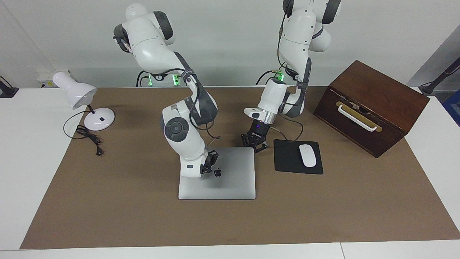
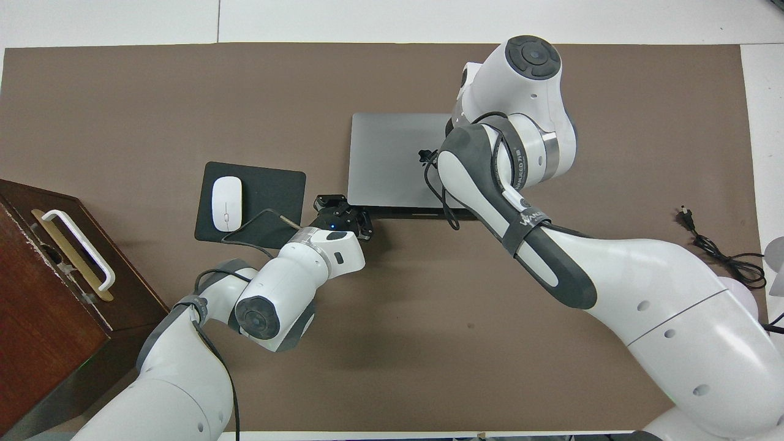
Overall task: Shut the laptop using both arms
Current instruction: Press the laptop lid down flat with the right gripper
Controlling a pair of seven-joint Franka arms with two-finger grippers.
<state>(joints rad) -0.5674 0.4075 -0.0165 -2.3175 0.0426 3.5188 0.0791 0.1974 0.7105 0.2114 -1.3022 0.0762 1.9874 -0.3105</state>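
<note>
The silver-grey laptop [image 1: 230,180] lies slightly open on the brown mat, its lid up with the dark apple logo [image 1: 217,173] showing; it also shows in the overhead view [image 2: 389,162]. My right gripper [image 1: 209,163] is down on the lid beside the logo, and in the overhead view the right arm's own wrist hides it. My left gripper [image 1: 255,142] is low at the laptop's corner nearest the robots, toward the left arm's end, with its fingers spread and holding nothing; it also shows in the overhead view [image 2: 340,214].
A black mouse pad [image 1: 287,158] with a white mouse [image 1: 307,155] lies beside the laptop toward the left arm's end. A dark wooden box [image 1: 370,104] stands past it. A white desk lamp [image 1: 77,93] and its cable [image 1: 88,136] are at the right arm's end.
</note>
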